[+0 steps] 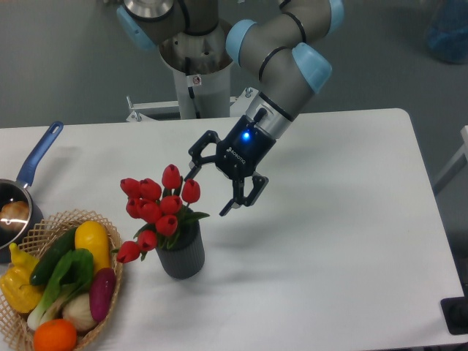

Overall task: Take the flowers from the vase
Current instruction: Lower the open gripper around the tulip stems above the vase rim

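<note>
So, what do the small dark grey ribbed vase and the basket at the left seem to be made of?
The small dark grey ribbed vase looks like matte ceramic or plastic: dull surface, fine vertical ribs, no shine. The round tan woven basket looks like wicker: its rim shows interlaced strands.
</note>
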